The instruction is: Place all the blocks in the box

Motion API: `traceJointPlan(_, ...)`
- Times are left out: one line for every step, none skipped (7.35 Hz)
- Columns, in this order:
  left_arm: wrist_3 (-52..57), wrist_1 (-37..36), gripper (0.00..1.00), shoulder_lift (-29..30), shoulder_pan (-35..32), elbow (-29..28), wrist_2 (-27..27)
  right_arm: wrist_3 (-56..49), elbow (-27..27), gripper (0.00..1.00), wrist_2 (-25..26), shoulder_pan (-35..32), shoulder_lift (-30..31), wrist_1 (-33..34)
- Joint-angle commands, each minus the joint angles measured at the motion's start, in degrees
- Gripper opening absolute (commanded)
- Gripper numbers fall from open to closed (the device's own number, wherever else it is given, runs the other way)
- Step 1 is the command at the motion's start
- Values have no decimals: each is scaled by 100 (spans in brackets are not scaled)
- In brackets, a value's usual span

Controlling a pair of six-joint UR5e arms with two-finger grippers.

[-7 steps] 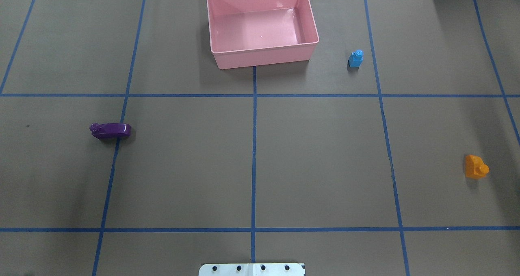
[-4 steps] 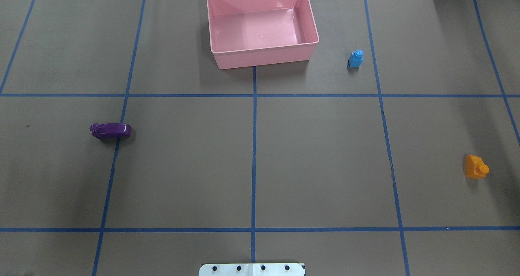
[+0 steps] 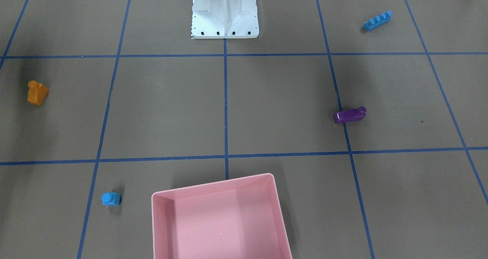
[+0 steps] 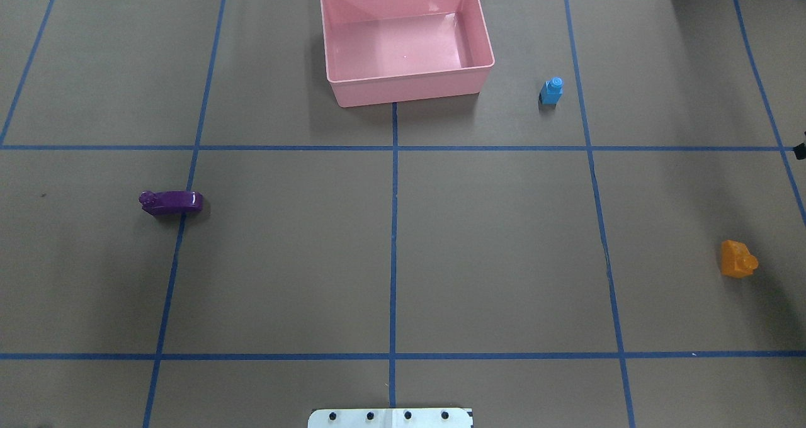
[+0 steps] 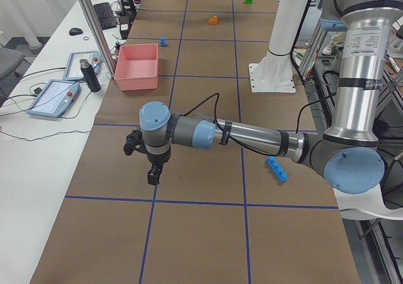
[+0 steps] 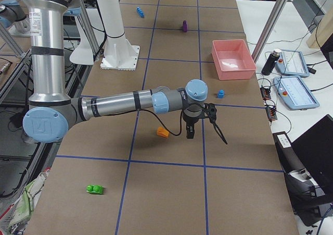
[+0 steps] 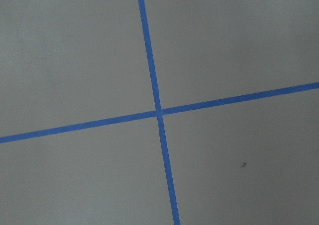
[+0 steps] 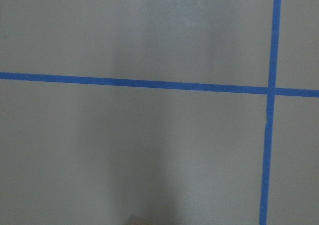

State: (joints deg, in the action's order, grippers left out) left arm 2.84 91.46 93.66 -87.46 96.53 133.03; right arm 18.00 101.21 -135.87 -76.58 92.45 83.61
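Front: sm blue block (image 3: 111, 199) near box (image 3: 213, 186); purple block (image 3: 349, 115), orange block (image 3: 37, 93), long blue block (image 3: 377, 21) well apart on surface (image 3: 171, 106).
Left side: left gripper (image 5: 153, 174) over bare surface, can't tell jaws' state.
Right side: right gripper (image 6: 205, 135) near orange block, jaws likewise can't tell; green block (image 6: 94, 189) well apart.

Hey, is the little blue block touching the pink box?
Apart. The overhead view shows bare brown table between the little blue block and the pink box.

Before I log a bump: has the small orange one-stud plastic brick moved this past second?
No. The orange brick keeps its spot above the horizontal blue tape line.
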Motion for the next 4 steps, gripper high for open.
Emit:
traceJointPlan(-20, 56, 100, 47, 9, -3, 335, 1907, -14, 100, 104, 955, 483, -1507)
traceJointPlan(-29, 65, 100, 64, 70, -29, 381, 2466, -14, 100, 374, 1414, 589, -1784)
traceJointPlan(-38, 39, 100, 134, 149, -55, 382, 2507, -31, 100, 394, 1731, 660, -1847)
traceJointPlan(-290, 39, 100, 230, 193, -47, 382, 2533, -170, 100, 403, 1970, 660, -1839)
